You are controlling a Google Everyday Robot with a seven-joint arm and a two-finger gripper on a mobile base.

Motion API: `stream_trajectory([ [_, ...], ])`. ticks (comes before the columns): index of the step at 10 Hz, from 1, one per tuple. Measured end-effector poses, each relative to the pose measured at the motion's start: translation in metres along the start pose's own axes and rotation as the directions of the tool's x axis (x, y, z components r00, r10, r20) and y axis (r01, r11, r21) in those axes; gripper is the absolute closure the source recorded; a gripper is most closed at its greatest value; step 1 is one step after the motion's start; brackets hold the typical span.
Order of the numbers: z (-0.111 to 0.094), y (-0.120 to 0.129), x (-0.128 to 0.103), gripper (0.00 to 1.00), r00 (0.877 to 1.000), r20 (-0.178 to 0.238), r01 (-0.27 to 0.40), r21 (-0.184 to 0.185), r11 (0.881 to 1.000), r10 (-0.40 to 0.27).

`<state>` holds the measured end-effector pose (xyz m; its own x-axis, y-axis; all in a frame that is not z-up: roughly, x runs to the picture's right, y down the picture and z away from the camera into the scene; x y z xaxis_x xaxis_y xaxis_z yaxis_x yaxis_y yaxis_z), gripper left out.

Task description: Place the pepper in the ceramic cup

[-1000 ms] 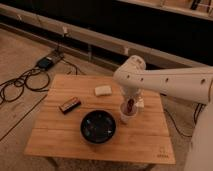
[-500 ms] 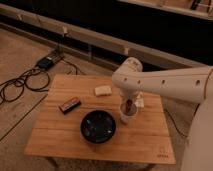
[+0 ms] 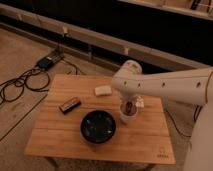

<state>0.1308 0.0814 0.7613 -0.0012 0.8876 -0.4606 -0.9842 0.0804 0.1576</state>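
The white ceramic cup (image 3: pixel 128 117) stands on the wooden table (image 3: pixel 60 137), right of centre. My gripper (image 3: pixel 128 106) reaches in from the right and points down, directly over the cup's mouth. It is open over the small dark red pepper (image 3: pixel 129 107), which sits upright in the cup. The pepper's lower end is hidden by the rim.
A wide black bowl (image 3: pixel 99 127) sits just left of the cup. A pale beige block (image 3: pixel 103 90) lies at the back and a dark flat bar (image 3: pixel 69 105) on the left. A small white item (image 3: pixel 139 102) lies behind the cup. Cables and a power box (image 3: pixel 46 62) are on the floor to the left.
The arm has shifted only slightly, and the gripper has opened, letting the pepper go into the cup, and stays over it, perhaps a touch lower. Nothing on the table has moved.
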Motion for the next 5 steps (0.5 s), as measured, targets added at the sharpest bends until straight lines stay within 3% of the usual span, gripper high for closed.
stream_trajectory([
  [5, -0.0079, 0.0026, -0.0016, 0.25, 1.0, 0.002, -0.004, -0.001, 1.0, 0.004],
])
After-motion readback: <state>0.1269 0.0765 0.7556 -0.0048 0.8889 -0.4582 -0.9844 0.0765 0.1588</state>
